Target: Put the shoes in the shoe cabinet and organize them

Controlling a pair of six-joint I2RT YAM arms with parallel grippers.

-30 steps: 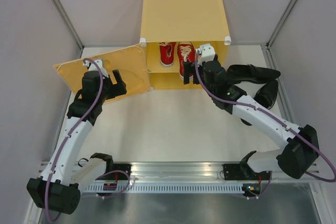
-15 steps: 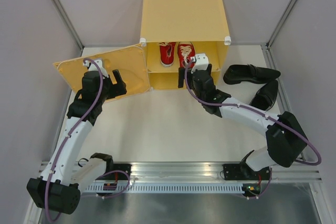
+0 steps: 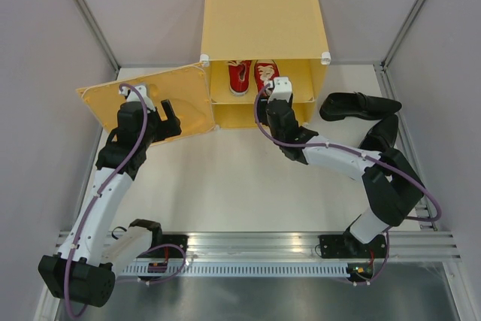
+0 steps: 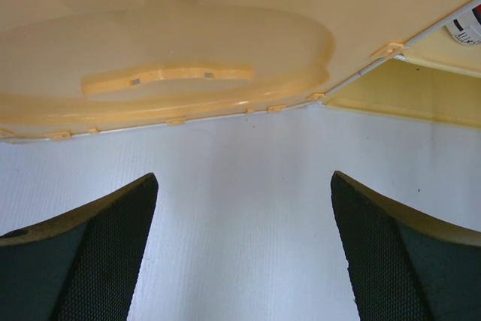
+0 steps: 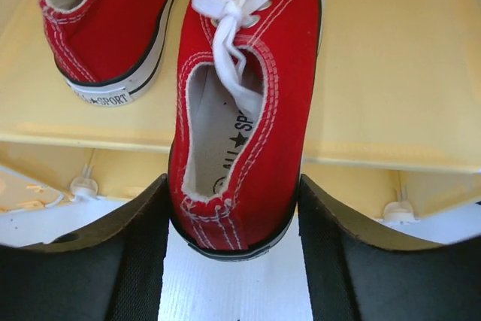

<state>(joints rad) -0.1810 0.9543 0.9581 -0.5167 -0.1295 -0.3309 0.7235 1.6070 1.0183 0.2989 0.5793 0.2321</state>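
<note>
The yellow shoe cabinet [image 3: 263, 20] stands at the back with its door [image 3: 188, 99] swung open to the left. Two red sneakers [image 3: 240, 75] [image 3: 264, 77] lie side by side on its inner shelf [image 5: 391, 73], toes pointing in. The right sneaker's [image 5: 255, 73] heel juts over the shelf's front edge. My right gripper [image 5: 233, 186] is shut on that heel, a finger touching each side. The left sneaker [image 5: 113, 28] lies free beside it. Two black dress shoes [image 3: 359, 105] [image 3: 382, 133] lie on the table right of the cabinet. My left gripper [image 4: 244, 208] hangs open and empty before the door [image 4: 188, 58].
The open door [image 3: 143, 103] stands behind the left gripper and takes up the back left of the white table [image 3: 225, 178]. The cabinet's lower compartment [image 3: 240, 116] sits under the shelf. Grey walls close in both sides, and a metal rail [image 3: 248, 246] runs along the near edge.
My right arm has come down to the right sneaker's heel, and its jaws have narrowed onto it. The black shoes are uncovered. The left arm has not moved.
</note>
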